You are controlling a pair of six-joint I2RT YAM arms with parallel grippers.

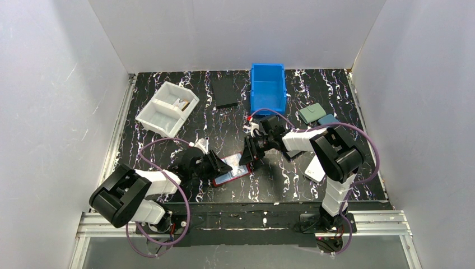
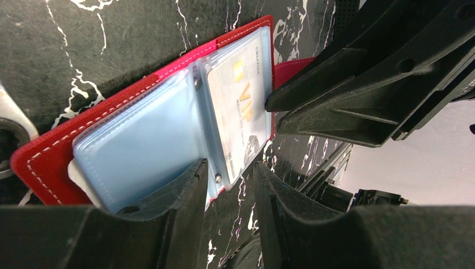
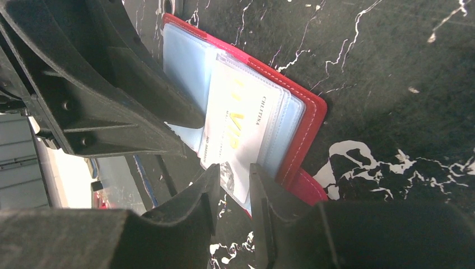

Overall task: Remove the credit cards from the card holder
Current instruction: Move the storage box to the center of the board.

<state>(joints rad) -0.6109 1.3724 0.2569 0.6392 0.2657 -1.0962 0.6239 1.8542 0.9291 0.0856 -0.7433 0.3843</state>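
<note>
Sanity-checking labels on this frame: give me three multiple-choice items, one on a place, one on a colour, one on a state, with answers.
1. Where does the card holder lie?
A. far-left corner
B. centre, between the left hand and the right hand
C. far-right corner

2. What colour is its cover?
A. red
B. teal
C. black

3. The whitish VIP card is:
A. loose beside the holder
B. lifted clear in a hand
C. tucked inside the open holder

Answers:
1 B, the top view shows it between both sets of fingertips.
2 A, both wrist views show red stitched edges.
3 C, it sits behind clear plastic with the holder spread flat.
</note>
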